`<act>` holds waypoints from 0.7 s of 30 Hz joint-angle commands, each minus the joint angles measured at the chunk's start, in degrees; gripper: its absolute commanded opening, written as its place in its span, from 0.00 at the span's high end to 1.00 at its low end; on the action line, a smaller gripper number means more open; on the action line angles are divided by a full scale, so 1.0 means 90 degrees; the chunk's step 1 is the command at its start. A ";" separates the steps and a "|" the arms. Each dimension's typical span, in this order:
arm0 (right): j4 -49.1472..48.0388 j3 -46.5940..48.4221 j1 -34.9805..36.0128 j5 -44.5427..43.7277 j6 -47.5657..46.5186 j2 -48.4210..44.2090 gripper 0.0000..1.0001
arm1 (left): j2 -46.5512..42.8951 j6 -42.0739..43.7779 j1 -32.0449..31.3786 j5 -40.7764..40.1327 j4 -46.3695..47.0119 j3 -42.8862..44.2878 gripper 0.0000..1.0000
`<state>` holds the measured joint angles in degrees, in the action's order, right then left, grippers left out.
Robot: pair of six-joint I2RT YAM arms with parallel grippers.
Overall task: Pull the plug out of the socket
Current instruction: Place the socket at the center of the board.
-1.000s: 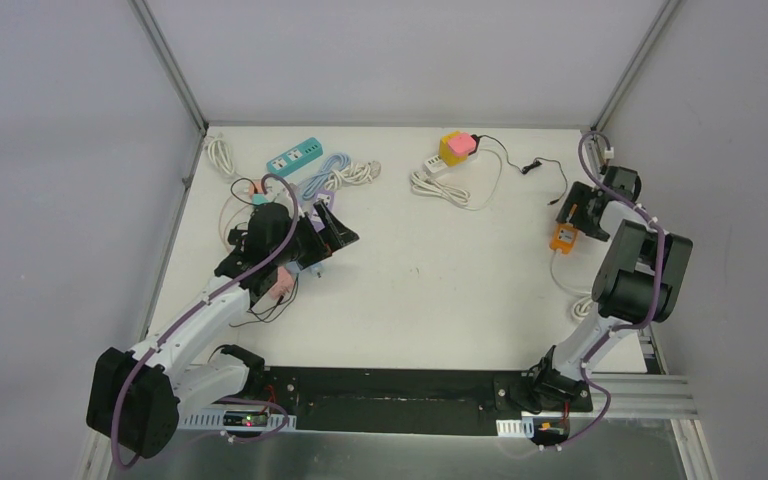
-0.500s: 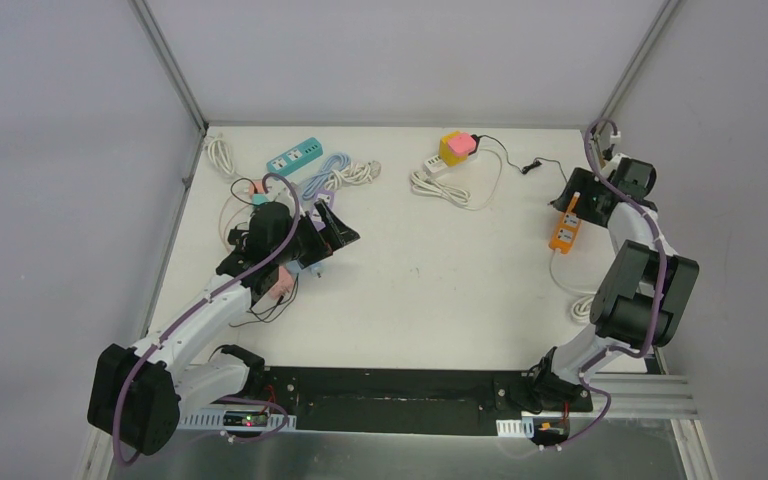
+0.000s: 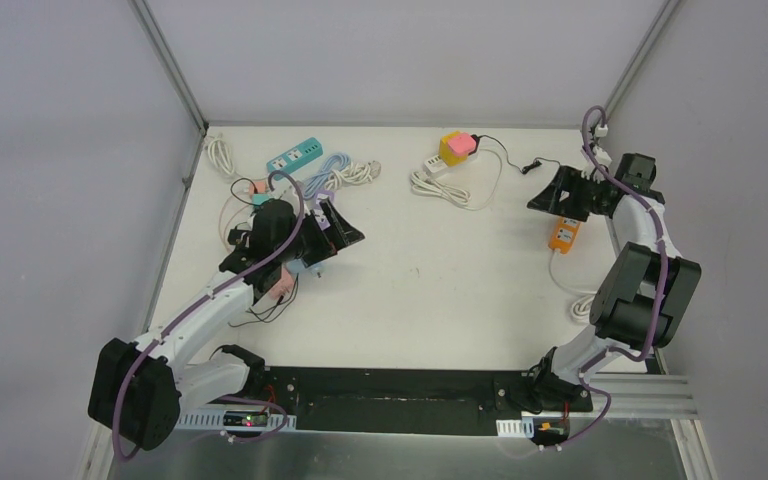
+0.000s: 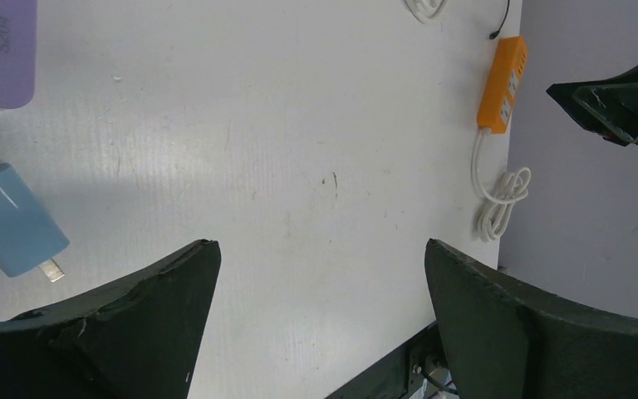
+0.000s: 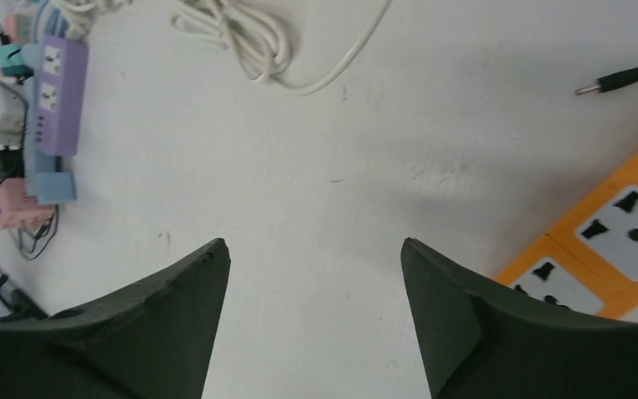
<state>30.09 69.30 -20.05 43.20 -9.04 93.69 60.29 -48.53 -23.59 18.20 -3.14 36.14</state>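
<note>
My left hand (image 3: 343, 224) hangs over the bench (image 3: 430, 280) with its fingers spread wide and nothing between them. My right hand (image 3: 548, 192) is spread too, and just as empty. The plug (image 3: 477, 139) I am after is small and black and sits against the side of a yellow-and-pink cube socket (image 3: 455, 147). It is well away from the left hand and nearer the right one, past its fingertips and off to one side, and neither hand touches it. A thin black lead (image 3: 505, 160) trails from the plug to a barrel tip (image 5: 623, 81) lying loose just ahead of the right hand, and a looped white cable (image 3: 438, 183) lies just beside the cube. Close under the right hand is a smooth orange power strip (image 5: 606, 241) with white socket faces and dark slots; its white cord (image 4: 503, 195) is bunched behind that hand. By the left hand lie a lilac strip (image 4: 0, 50) and a boxy pale blue adapter (image 4: 12, 220), metal prongs out, flat on the bench. A teal strip (image 3: 294, 156) lies beyond them. The bench is matt white with small scuffs. Only the overhead view shows the cube and plug. The left wrist view catches the right hand's dark fingers across the bench, and the right wrist view shows a pink block (image 5: 17, 204) and thin wires beside the lilac strip.
</note>
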 commanded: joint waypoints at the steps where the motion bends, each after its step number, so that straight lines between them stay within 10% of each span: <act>1: 0.0650 0.0194 -0.0028 0.1240 -0.0413 -0.0150 0.21 | 0.0117 0.0163 -0.0181 0.0118 0.0339 0.0364 0.04; 11: 0.0613 -0.0572 -0.0028 0.2191 -0.0531 -0.0513 0.22 | 0.1007 0.1028 -0.0951 -0.0408 0.0203 0.1172 0.03; 21: -0.0053 -0.1605 -0.0022 0.2716 -0.0479 -0.1219 0.21 | 0.3942 0.2950 -0.1255 -0.0590 -0.1990 0.4746 0.03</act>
<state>33.56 55.33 -20.05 63.29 -12.29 85.76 88.84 -30.15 -34.54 14.87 -13.41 68.05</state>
